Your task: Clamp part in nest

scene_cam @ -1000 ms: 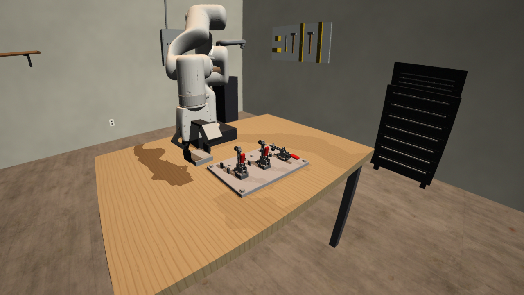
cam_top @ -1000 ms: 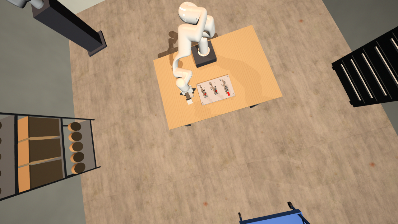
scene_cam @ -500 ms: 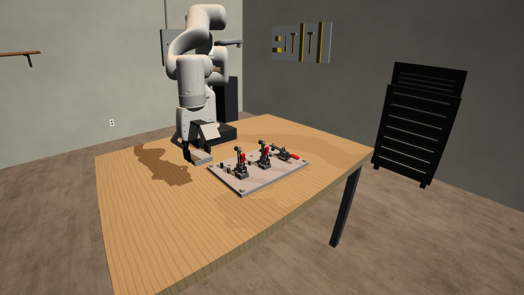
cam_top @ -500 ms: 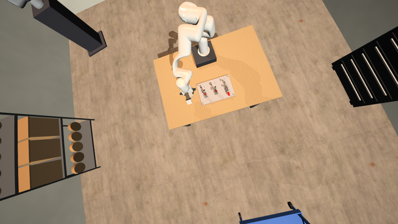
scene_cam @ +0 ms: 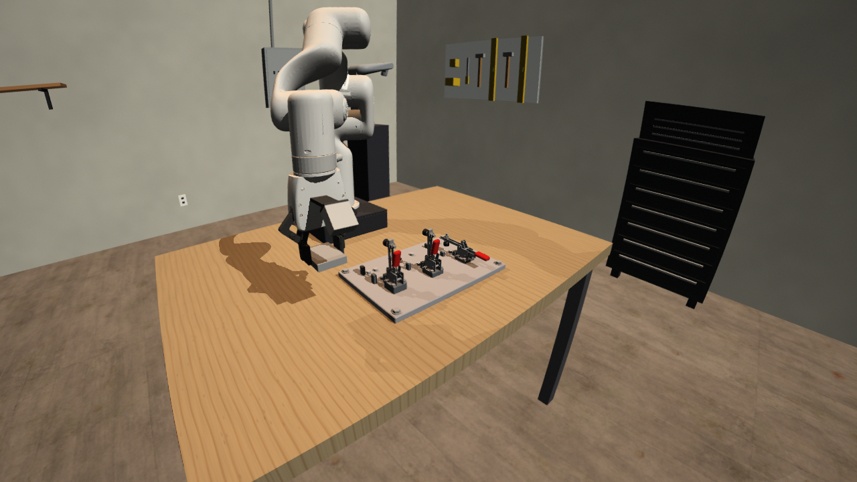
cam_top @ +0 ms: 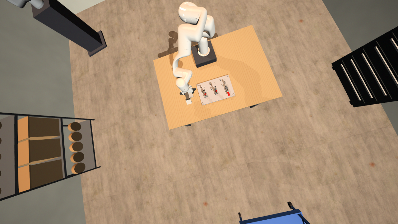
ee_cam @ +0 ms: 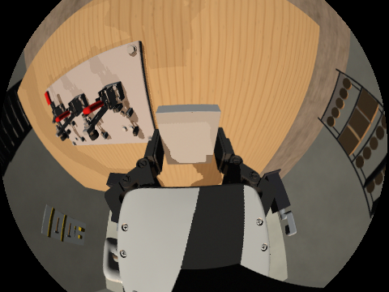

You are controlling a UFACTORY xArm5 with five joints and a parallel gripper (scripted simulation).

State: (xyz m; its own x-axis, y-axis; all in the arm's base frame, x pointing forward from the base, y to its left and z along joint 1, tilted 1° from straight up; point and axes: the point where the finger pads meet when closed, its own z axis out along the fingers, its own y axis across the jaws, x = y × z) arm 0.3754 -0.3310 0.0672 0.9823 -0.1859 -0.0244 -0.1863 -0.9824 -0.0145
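Shadow (ee_cam: 200, 172) obscures the part's (scene_cam: 328, 257) (ee_cam: 188, 135) end near the end effector (cam_top: 187, 98) (scene_cam: 322, 248) (ee_cam: 189, 149).

Obs. over the last second: small changes only. End effector (cam_top: 188, 98) (scene_cam: 323, 248) (ee_cam: 188, 137) has turned slightly, its pale front panel (scene_cam: 341, 215) shifting a little leftward in the exterior view. Grey part (cam_top: 188, 102) (scene_cam: 329, 255) (ee_cam: 188, 135), between the fingers, has swung slightly with it; its outer end sits marginally further left in the top view. Background: the tip of a grey arm (scene_cam: 372, 68) has also shifted left in the exterior view.
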